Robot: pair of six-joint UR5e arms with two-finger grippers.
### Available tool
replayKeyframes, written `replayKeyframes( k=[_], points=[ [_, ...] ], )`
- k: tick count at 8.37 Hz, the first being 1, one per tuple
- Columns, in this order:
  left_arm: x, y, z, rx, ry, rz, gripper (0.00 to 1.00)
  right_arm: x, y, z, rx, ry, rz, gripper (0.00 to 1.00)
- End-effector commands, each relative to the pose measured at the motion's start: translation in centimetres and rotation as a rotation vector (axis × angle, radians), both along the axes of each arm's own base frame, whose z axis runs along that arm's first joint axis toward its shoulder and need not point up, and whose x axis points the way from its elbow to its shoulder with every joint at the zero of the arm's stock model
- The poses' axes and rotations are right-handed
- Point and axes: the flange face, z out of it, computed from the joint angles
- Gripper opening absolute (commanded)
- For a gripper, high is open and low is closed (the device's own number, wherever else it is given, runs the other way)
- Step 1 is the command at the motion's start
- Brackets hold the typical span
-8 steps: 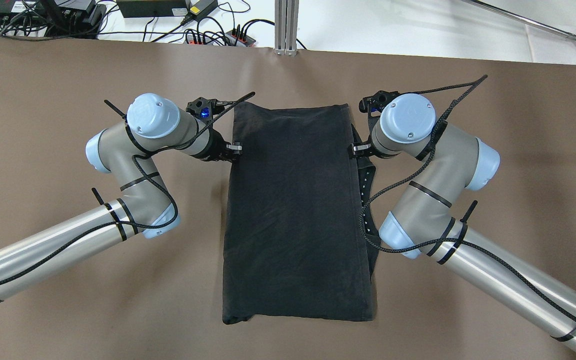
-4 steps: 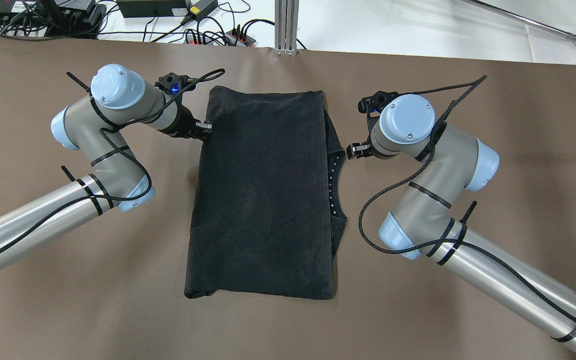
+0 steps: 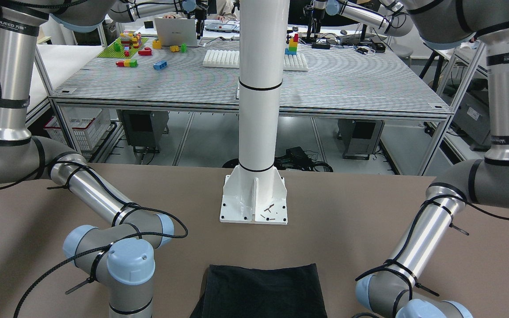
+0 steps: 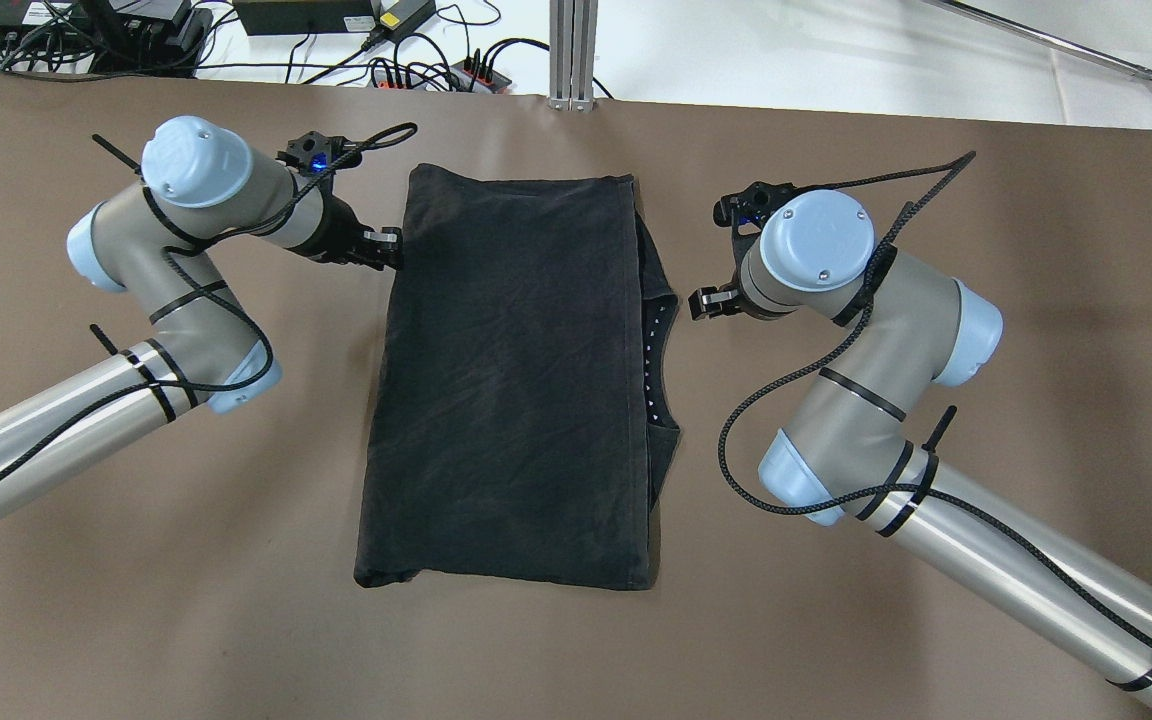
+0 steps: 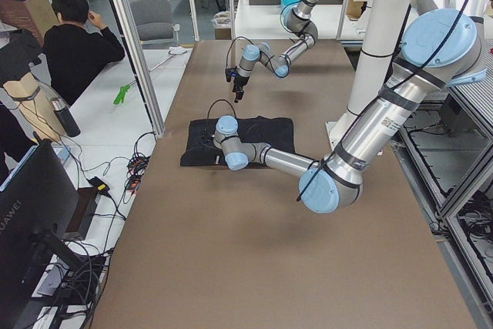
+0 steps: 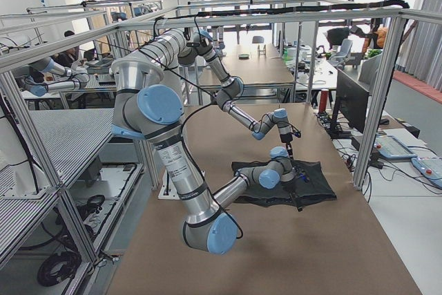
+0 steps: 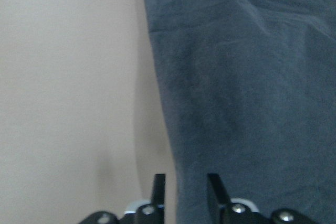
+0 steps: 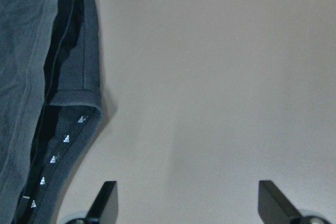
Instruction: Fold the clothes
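The black garment (image 4: 511, 380) lies folded into a tall rectangle in the middle of the brown table; it also shows in the front view (image 3: 263, 291) and the left side view (image 5: 269, 129). Small white marks (image 4: 651, 350) line its neckline, which sticks out on its right side. My left gripper (image 4: 391, 245) is opening at the garment's upper left edge; in the left wrist view (image 7: 184, 192) the fabric edge (image 7: 252, 103) runs between the near-closed fingers. My right gripper (image 4: 701, 303) is open and empty, a short way right of the garment (image 8: 26, 51), fingers (image 8: 107, 198) wide apart.
Power strips and cables (image 4: 436, 70) and an aluminium post (image 4: 573, 50) stand beyond the table's far edge. The white column's base (image 3: 254, 198) is bolted to the table on the robot's side. A seated person (image 5: 77, 44) is off to one side.
My right gripper has stayed in place. My left gripper has dragged the garment to the left and a little farther away.
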Motion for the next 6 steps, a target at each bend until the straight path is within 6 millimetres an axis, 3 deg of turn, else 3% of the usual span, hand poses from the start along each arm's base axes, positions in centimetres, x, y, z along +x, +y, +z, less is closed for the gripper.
replayKeyframes(
  k=[1, 2, 3, 4, 6],
  points=[
    [-7.2, 6.0, 1.8, 0.044, 0.066, -0.017, 0.94, 1.1, 1.5, -0.9, 0.024, -0.024, -0.004, 0.94],
    [-9.6, 9.9, 2.1, -0.011, 0.114, -0.041, 0.94, 1.3, 1.8, -1.4, 0.031, -0.032, -0.004, 0.94],
    [-10.4, 13.6, 2.4, -0.109, 0.166, -0.057, 0.94, 1.4, 1.8, -1.6, 0.033, -0.034, -0.004, 0.94],
    [-8.0, 18.7, 2.7, -0.198, 0.198, -0.048, 0.94, 1.0, 2.2, -1.7, 0.037, -0.040, -0.010, 0.94],
    [-2.9, 24.6, 2.9, -0.307, 0.250, -0.112, 0.94, 0.9, 3.1, -2.9, 0.018, -0.083, 0.017, 0.94]
  ],
)
